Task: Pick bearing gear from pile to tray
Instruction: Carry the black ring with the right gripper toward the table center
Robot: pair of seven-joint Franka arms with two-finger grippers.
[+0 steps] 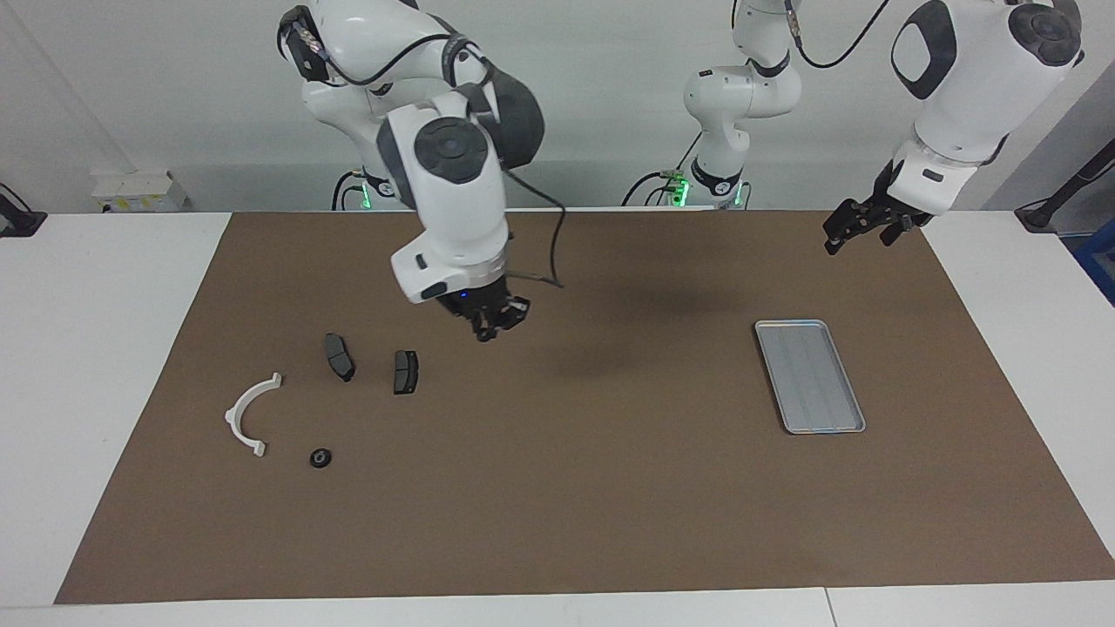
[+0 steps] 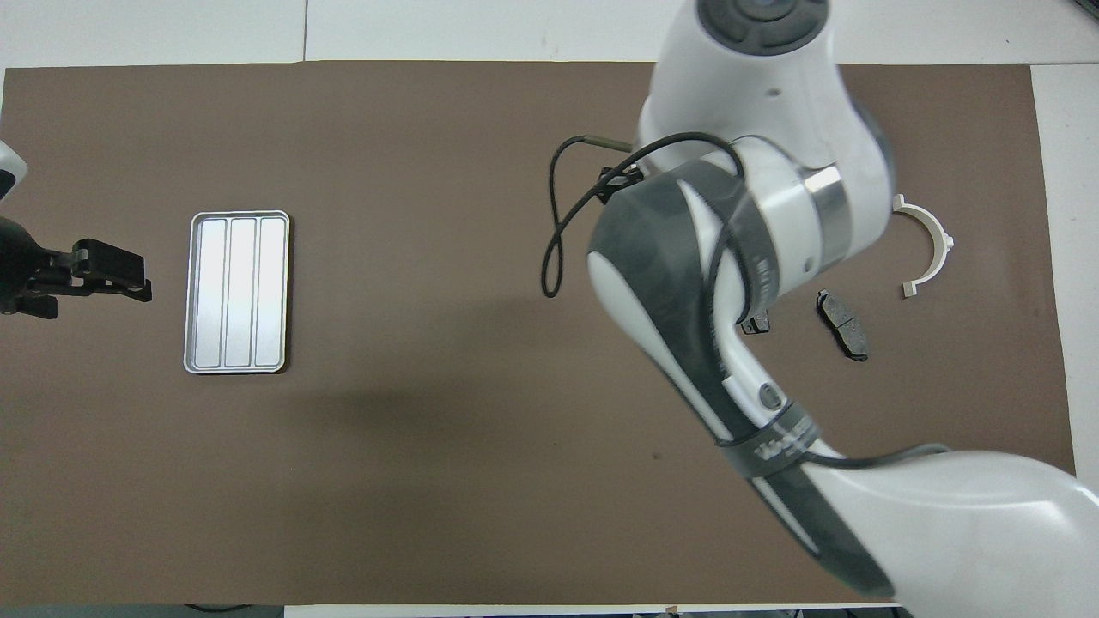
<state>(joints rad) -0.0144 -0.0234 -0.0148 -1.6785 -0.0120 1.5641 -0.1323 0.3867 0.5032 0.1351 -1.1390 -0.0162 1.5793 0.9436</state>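
Above the brown mat [image 1: 610, 488], toward the right arm's end of the tabletop [image 1: 104, 366], the right hand [image 1: 490, 324] hangs raised with its fingertips drawn together; a small dark piece may be pinched between them, but the view does not settle it. Below it, nearer that end of the tabletop, lies the pile: two dark grey pad-shaped plates [image 1: 405, 372] side by side and apart from each other, one of them partly hidden under the arm in the overhead view, then the white half-ring bracket [image 1: 250, 414] farther from the robots, and a small black round piece [image 1: 320, 457] just beside the bracket's lower tip, not touching it. The silver-grey tray [image 1: 810, 376] sits well apart, toward the left arm's end of the mat, with nothing in it. The left hand [image 1: 862, 228] waits in the air over the mat's edge by that end, its fingers spread wide and holding nothing.
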